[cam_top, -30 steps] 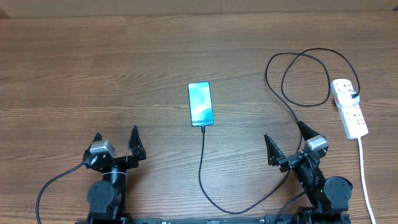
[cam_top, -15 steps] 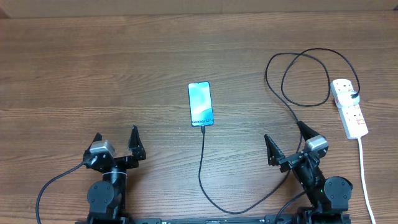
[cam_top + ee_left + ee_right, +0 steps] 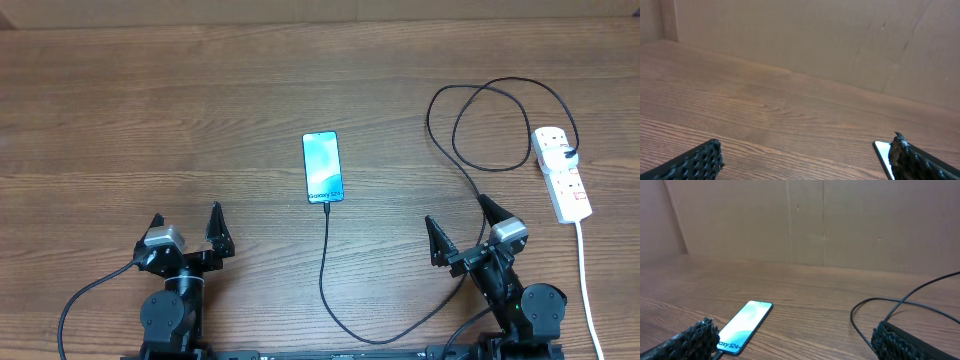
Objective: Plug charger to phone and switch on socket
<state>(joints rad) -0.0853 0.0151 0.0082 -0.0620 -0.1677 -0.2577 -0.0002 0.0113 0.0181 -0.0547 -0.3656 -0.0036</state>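
The phone, screen reading "Galaxy S24", lies mid-table. The black charger cable meets its near edge and loops to the white power strip at far right. The left gripper and right gripper have their jaws spread and empty.

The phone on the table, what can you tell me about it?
The phone is a slim black-edged rectangle lying flat, screen up, near the middle of the wooden table. Its screen glows blue-cyan with dark Galaxy S24 text. The thin black charger cable meets its short edge nearest the robot. Nothing else touches it.
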